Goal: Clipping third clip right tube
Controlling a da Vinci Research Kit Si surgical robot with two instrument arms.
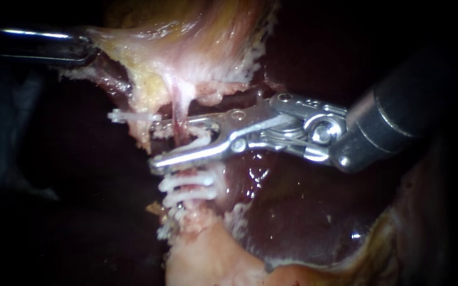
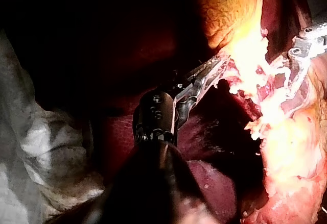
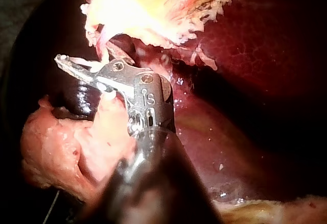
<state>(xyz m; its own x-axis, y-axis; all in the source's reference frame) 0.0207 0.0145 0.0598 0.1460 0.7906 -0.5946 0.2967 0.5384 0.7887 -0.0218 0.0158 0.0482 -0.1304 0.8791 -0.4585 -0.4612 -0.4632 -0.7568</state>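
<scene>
Right instrument (image 1: 184,142): jaws parted, gap visible, straddling the right tube (image 1: 178,107); not closed on it. White clips (image 1: 186,185) sit on the tube just below.

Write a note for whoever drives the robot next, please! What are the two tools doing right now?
Left instrument: jaws shut on pale tissue, holding it stretched.
Right instrument: jaws open, one on each side of the tube.
Done: white clips already sit across the tube, just beyond the lower jaw.
Left to do: probably close the right jaws on the tube to set the next clip, then back out.
</scene>
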